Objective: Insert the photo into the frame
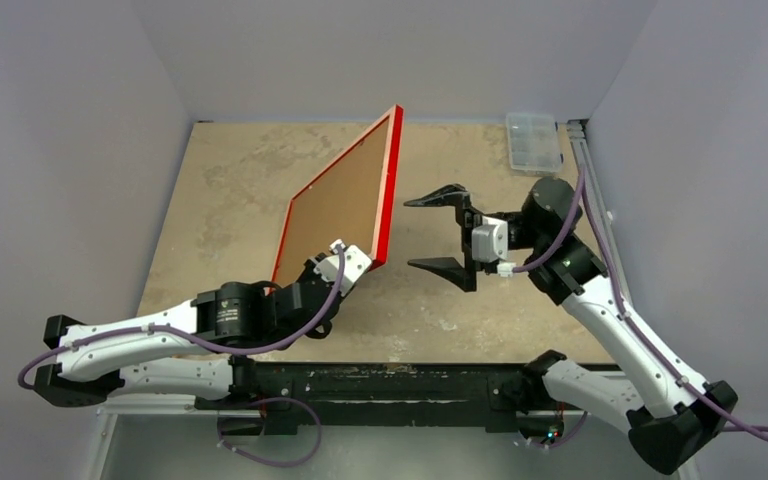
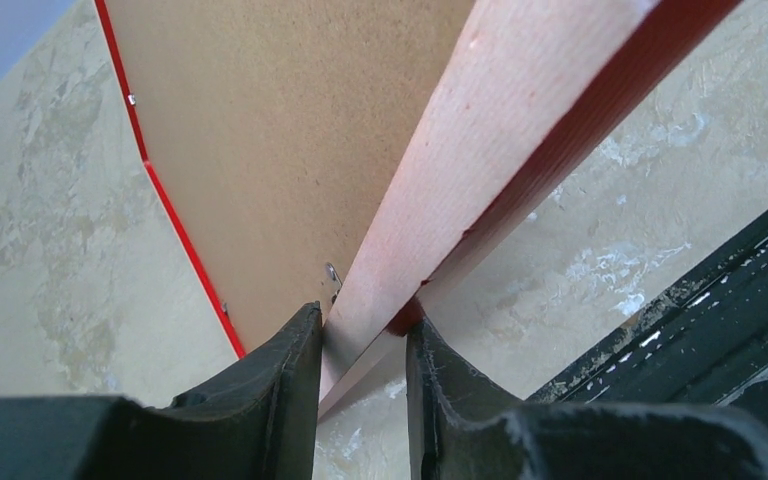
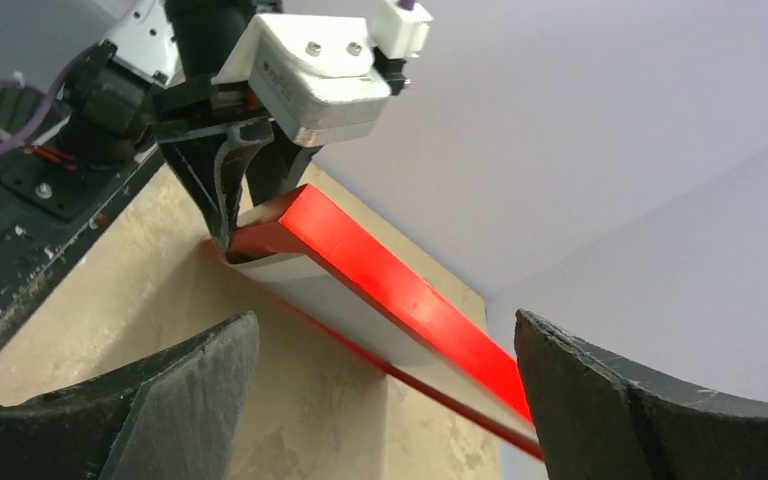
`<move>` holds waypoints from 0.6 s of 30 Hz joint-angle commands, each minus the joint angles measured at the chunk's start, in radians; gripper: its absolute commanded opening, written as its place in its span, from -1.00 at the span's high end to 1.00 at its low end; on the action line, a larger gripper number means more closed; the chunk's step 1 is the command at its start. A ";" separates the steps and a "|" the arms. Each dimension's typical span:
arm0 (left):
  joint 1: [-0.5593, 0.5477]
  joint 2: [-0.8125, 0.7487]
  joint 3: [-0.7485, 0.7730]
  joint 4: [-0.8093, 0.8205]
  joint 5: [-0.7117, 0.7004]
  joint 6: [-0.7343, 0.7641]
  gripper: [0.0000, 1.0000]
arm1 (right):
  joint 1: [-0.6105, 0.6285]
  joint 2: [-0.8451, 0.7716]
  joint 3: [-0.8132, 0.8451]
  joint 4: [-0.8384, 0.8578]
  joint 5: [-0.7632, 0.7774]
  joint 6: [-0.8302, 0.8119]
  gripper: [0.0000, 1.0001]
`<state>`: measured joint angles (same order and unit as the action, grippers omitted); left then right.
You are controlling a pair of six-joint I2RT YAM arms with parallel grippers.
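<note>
The frame [image 1: 345, 200] is lifted off the table and stands tilted on edge, its brown back toward the left and its red rim on the right. My left gripper [image 1: 345, 262] is shut on the frame's near lower corner. In the left wrist view the fingers [image 2: 280, 380] pinch the frame's edge [image 2: 460, 150]. My right gripper [image 1: 409, 233] hangs open just right of the frame, not touching it. The right wrist view shows the red edge [image 3: 400, 290] and a pale pane between the wide-open right gripper [image 3: 384, 314]. The photo is hidden from every view.
A clear plastic box [image 1: 533, 140] sits at the back right corner of the beige table [image 1: 230, 180]. Grey walls close in the left, back and right sides. A black rail [image 1: 390, 380] runs along the near edge by the arm bases.
</note>
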<state>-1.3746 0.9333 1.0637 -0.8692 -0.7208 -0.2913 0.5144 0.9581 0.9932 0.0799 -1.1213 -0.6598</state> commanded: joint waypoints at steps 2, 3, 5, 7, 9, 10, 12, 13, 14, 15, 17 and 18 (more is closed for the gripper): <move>-0.004 -0.048 0.008 0.112 0.138 -0.104 1.00 | 0.071 0.083 0.141 -0.312 0.029 -0.432 -0.87; -0.004 -0.051 0.007 0.114 0.143 -0.106 1.00 | 0.090 0.099 0.159 -0.353 0.053 -0.478 -0.85; -0.004 -0.056 0.007 0.115 0.154 -0.107 1.00 | 0.134 0.122 0.164 -0.359 0.119 -0.525 -0.83; -0.004 -0.057 0.006 0.114 0.156 -0.110 1.00 | 0.174 0.136 0.156 -0.325 0.148 -0.540 -0.81; -0.004 -0.056 0.004 0.110 0.160 -0.117 1.00 | 0.204 0.154 0.162 -0.322 0.161 -0.564 -0.76; -0.004 -0.057 0.004 0.109 0.162 -0.120 1.00 | 0.215 0.163 0.167 -0.325 0.170 -0.581 -0.73; -0.004 -0.056 0.001 0.108 0.166 -0.127 1.00 | 0.238 0.181 0.179 -0.348 0.202 -0.623 -0.66; -0.004 -0.057 0.000 0.108 0.169 -0.128 1.00 | 0.250 0.189 0.191 -0.368 0.218 -0.647 -0.61; -0.004 -0.056 -0.001 0.108 0.171 -0.130 1.00 | 0.258 0.198 0.200 -0.386 0.231 -0.670 -0.55; -0.004 -0.056 -0.001 0.108 0.171 -0.132 1.00 | 0.265 0.205 0.210 -0.403 0.243 -0.686 -0.49; -0.004 -0.052 -0.002 0.107 0.169 -0.133 1.00 | 0.274 0.217 0.224 -0.422 0.253 -0.711 -0.41; -0.004 -0.049 -0.002 0.108 0.169 -0.134 1.00 | 0.279 0.222 0.230 -0.430 0.256 -0.721 -0.37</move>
<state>-1.3750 0.8989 1.0576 -0.8764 -0.6334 -0.2951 0.7734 1.1702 1.1610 -0.2924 -0.9176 -1.2785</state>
